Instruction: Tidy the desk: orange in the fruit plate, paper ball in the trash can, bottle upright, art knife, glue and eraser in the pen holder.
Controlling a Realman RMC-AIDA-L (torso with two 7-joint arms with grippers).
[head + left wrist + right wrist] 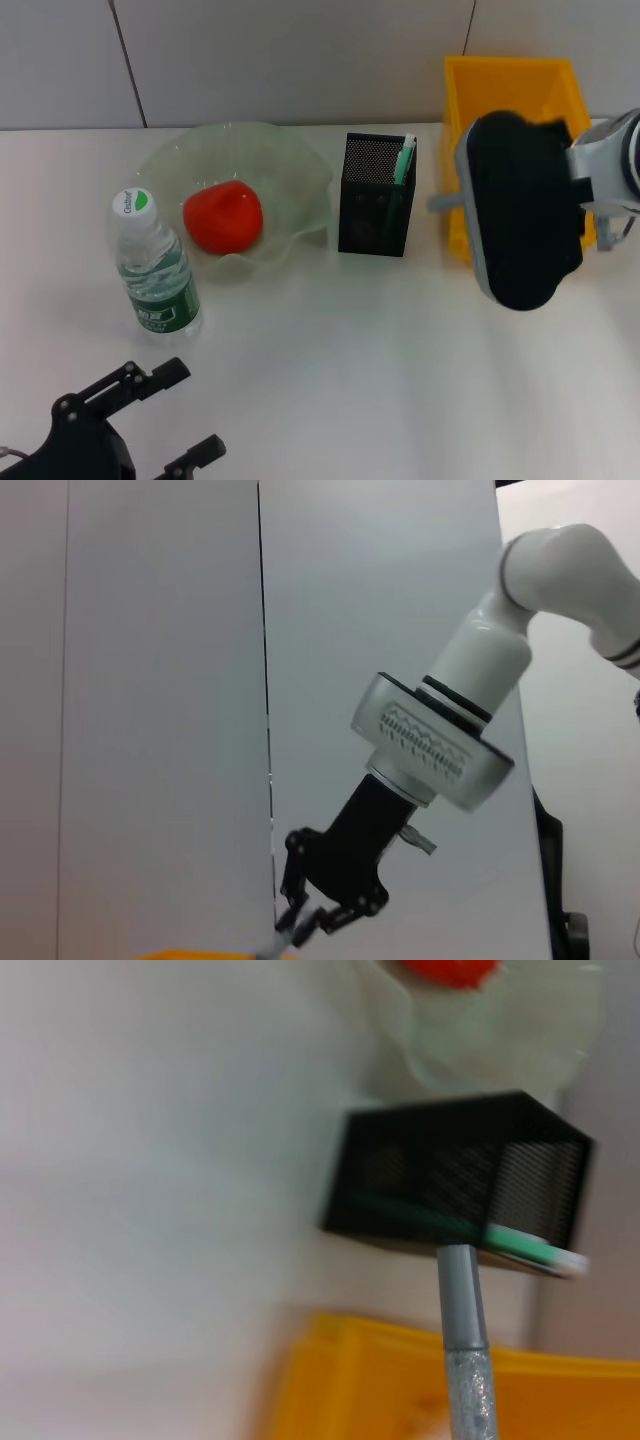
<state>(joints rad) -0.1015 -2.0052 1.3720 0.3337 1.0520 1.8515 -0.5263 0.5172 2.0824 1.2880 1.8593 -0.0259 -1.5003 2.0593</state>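
- Lighting was bright and even, with soft, faint shadows under the bottle (155,265) and pen holder (376,194).
- The right wrist view was smeared; the grey stick (463,1350) and yellow bin (420,1385) looked soft.

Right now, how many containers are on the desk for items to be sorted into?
3. The fruit plate sits back left holding the orange, the black mesh pen holder stands at centre, and the yellow trash can sits back right, partly hidden by the right arm.
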